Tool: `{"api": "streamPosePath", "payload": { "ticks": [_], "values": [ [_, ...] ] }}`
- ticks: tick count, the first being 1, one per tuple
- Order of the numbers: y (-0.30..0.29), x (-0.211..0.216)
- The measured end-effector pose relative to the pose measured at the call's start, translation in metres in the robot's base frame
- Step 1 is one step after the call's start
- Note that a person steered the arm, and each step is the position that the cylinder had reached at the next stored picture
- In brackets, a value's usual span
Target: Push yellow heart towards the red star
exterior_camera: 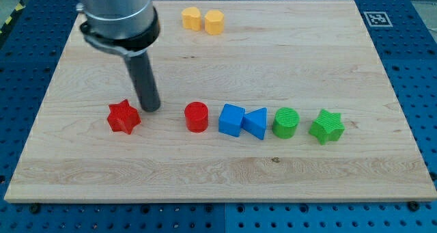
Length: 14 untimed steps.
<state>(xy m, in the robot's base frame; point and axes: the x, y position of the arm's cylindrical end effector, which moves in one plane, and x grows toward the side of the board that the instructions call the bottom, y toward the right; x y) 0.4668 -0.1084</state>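
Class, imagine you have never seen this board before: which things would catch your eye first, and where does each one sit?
First comes the dark rod dropping from the view's top left, my tip resting just right of the red star. Next, a row of blocks runs rightward from there: red cylinder, blue cube, blue triangle, green cylinder and green star. Far off at the view's top sit the yellow heart and a yellow hexagon, side by side.

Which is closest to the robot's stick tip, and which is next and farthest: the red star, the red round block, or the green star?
Measured from my tip:
1. Red star, just to the view's left of the tip, nearly touching it.
2. Red round block, a little way off to the view's right.
3. Green star, far off at the right end of the row.
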Motion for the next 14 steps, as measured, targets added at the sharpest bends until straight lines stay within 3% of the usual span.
{"api": "streamPosePath", "payload": {
  "ticks": [1, 4, 5, 6, 8, 14],
  "values": [
    [0.022, -0.041],
    [-0.012, -0.246],
    [0.026, -0.275],
    [0.068, -0.273],
    [0.039, -0.256],
    [0.049, -0.201]
  ]
}}
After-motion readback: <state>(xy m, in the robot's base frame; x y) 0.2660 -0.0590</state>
